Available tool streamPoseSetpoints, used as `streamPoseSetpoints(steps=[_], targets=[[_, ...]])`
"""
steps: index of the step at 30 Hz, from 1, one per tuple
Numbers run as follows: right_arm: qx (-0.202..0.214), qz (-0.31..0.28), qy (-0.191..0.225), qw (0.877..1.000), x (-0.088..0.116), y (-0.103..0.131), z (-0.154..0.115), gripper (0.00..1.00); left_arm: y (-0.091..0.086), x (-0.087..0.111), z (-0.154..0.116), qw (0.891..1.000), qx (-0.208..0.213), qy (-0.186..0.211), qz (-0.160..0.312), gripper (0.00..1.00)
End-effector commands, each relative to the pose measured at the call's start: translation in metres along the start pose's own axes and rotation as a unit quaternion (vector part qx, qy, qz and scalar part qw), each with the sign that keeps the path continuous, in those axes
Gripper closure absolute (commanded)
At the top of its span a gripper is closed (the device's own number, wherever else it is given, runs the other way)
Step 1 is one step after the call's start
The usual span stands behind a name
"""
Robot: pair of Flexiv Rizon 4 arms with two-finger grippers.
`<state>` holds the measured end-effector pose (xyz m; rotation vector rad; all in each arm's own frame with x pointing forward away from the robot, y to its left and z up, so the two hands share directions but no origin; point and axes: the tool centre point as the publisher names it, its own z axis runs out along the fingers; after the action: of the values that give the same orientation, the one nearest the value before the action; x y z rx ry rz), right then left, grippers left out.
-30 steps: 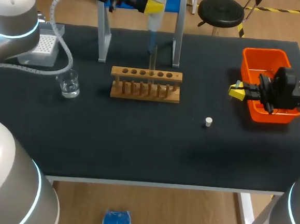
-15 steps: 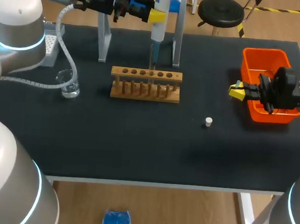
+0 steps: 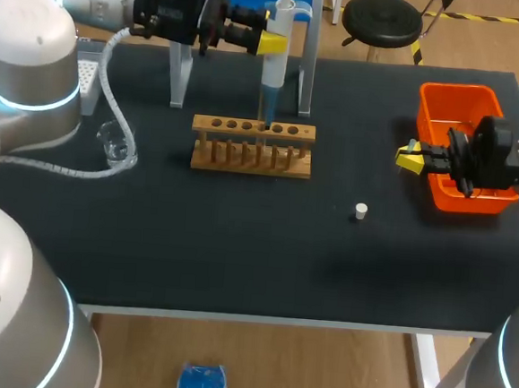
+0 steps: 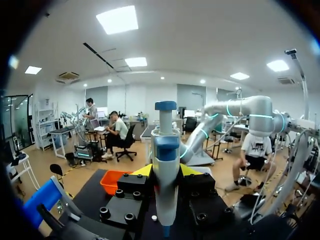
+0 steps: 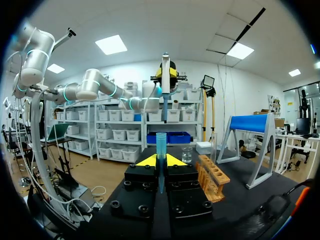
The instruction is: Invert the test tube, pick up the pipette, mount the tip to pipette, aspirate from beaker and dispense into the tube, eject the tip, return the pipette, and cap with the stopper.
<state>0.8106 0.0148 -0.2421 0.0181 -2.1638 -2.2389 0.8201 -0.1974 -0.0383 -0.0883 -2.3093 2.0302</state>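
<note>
Left gripper [image 3: 272,42] pinches the pipette [image 3: 274,76] upright, tip down. Test tube [image 3: 264,130] stands in the rack [image 3: 229,125], below and farther back, long axes not in line. Left arm is nearer.

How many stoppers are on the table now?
1: a white stopper alone on the table, between the wooden rack and the orange bin, nearer the front. The bin's inside is partly hidden.

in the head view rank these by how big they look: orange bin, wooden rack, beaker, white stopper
1. orange bin, the largest, though partly covered
2. wooden rack
3. beaker
4. white stopper, by far the smallest
</note>
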Motion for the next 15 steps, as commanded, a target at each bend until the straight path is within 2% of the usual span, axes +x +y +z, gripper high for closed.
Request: streamPoseSetpoints(steps=[1, 15], targets=[[0.0, 0.0, 0.001, 1.0, 0.0001, -0.0004, -0.0007, 1.0, 0.0051, 0.0056, 0.0013, 1.0, 0.01, -0.007, 0.001, 1.0], [0.0, 0.0, 0.001, 1.0, 0.0001, -0.0004, -0.0007, 1.0, 0.0048, 0.0082, 0.0017, 1.0, 0.003, -0.003, 0.001, 1.0]])
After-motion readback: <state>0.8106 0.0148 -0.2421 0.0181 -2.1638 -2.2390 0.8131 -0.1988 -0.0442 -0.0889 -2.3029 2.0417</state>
